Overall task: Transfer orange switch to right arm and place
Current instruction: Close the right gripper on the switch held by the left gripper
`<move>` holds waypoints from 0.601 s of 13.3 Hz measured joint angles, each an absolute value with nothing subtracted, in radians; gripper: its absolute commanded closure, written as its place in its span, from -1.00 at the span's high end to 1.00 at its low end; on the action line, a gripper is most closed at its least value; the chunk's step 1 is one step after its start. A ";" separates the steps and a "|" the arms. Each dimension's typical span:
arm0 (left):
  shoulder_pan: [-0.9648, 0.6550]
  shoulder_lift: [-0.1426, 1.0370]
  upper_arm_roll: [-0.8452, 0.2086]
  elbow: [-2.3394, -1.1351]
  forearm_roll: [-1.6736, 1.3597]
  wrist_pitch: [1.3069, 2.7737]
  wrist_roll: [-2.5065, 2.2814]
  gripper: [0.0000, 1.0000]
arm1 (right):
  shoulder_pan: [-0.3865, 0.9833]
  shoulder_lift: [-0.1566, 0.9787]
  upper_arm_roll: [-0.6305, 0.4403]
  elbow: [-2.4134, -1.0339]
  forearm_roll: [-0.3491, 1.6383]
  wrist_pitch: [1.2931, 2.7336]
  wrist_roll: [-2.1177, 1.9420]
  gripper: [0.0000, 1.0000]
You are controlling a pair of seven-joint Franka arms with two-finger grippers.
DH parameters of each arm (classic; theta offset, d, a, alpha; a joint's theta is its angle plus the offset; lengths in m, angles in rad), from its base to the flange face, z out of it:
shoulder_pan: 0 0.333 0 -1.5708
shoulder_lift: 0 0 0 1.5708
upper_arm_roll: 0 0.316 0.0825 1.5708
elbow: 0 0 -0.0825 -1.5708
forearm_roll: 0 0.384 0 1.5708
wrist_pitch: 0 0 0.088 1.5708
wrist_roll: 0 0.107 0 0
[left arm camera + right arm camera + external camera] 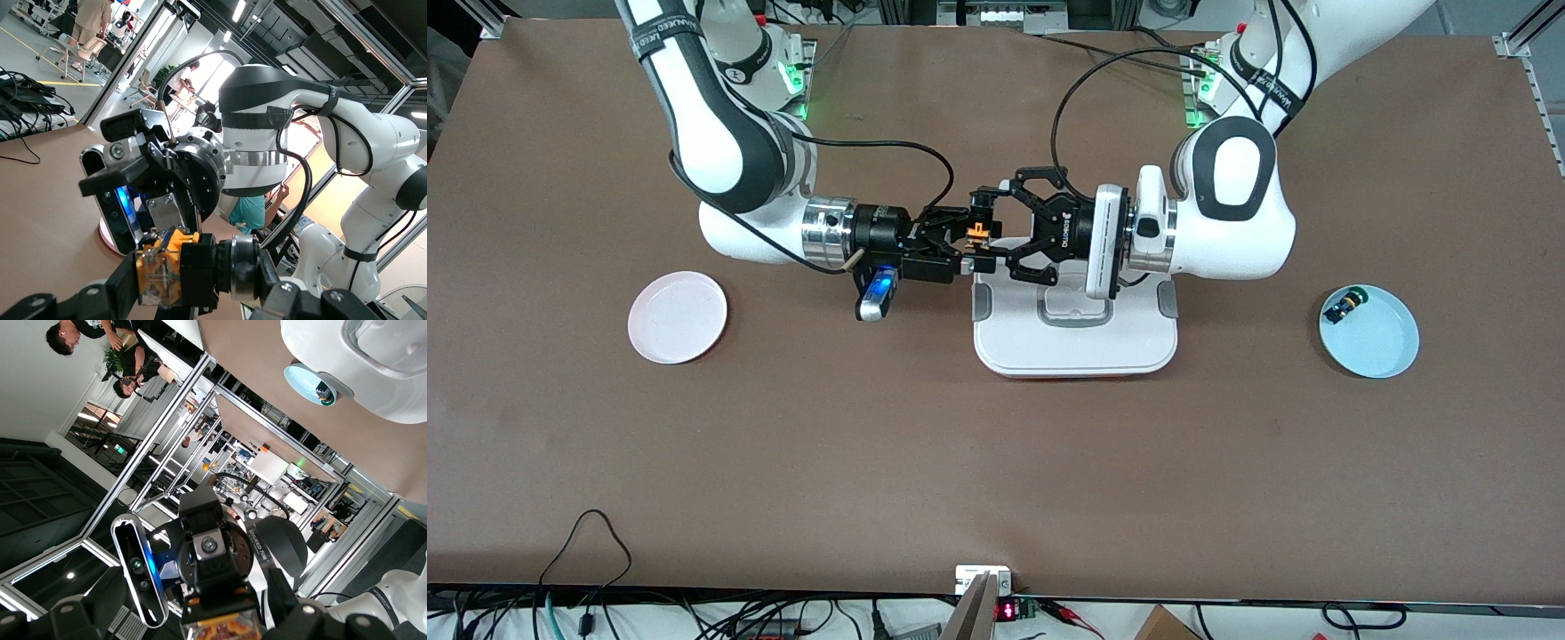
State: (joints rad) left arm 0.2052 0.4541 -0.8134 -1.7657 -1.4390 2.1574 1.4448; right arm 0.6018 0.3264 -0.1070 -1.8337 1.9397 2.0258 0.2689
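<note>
Front view, frame ctr: white lidded box lowest, w/ both grippers meeting just above its top edge, left gripper [989, 233] clamped on orange switch [976, 235], right gripper [966, 238] fingers spread around same switch, pink plate [677, 317] & blue dish [1369, 332] at mid-frame edges.

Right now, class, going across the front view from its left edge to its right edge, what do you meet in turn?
Pink plate → left gripper → orange switch, held by that gripper above the white box's edge → open right gripper → blue plate with the green-faced button.
</note>
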 measured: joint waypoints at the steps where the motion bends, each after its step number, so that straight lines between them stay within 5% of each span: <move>1: 0.206 0.452 -0.813 -1.767 -1.439 2.158 1.445 -1.00 | 0.601 0.316 -0.107 -1.843 1.940 2.024 0.269 0.88; 4: 0.207 0.451 -0.816 -1.770 -1.440 2.157 1.444 -1.00 | 0.599 0.292 -0.108 -1.872 1.939 2.018 0.269 0.87; 6: 0.207 0.450 -0.817 -1.771 -1.440 2.157 1.444 -1.00 | 0.599 0.287 -0.108 -1.879 1.939 2.017 0.269 0.25; 7: 0.207 0.449 -0.817 -1.771 -1.440 2.157 1.444 -1.00 | 0.598 0.286 -0.108 -1.881 1.933 2.015 0.267 -0.24; 8: 0.208 0.448 -0.817 -1.771 -1.441 2.156 1.444 -1.00 | 0.598 0.282 -0.109 -1.885 1.910 2.006 0.262 -0.33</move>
State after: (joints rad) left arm 0.2085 0.4482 -0.8175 -1.7706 -1.4412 2.1558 1.4439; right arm 0.5983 0.2824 -0.1089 -1.8850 1.9097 2.0062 0.2624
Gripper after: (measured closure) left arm 0.278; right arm 0.229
